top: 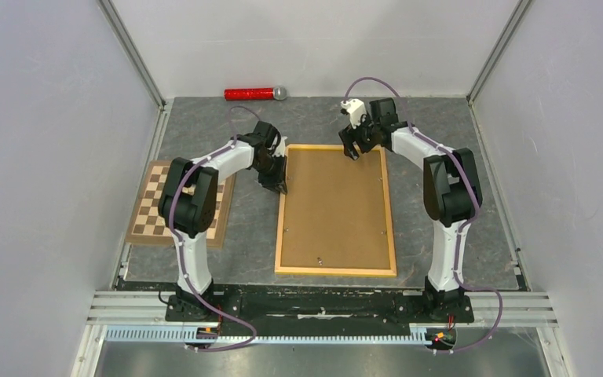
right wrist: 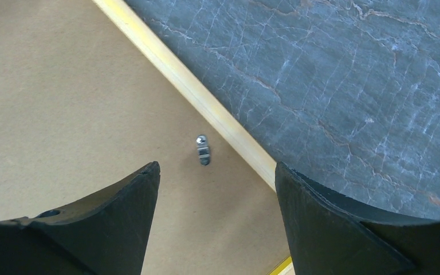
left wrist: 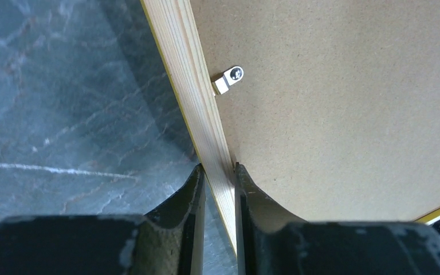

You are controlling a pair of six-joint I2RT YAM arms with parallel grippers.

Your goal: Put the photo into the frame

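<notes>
Gripping the frame (top: 336, 271) rail

On the desk (top: 432, 126) the frame lies face down, backing board (top: 334, 204) seated; no photo in view. My left hand (left wrist: 217, 169) pinches its left rail. My right hand (right wrist: 217, 172) hangs spread, empty, above a turn clip (right wrist: 203, 149). Next, I judge: turn the clips, lift the board.

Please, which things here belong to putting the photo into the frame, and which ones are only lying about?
Belong to the job: frame, lying back up; brown backing board inside it; metal clip at its rail. The photo is not in view.
Just lying about: chessboard; red cylinder with a silver end.
</notes>
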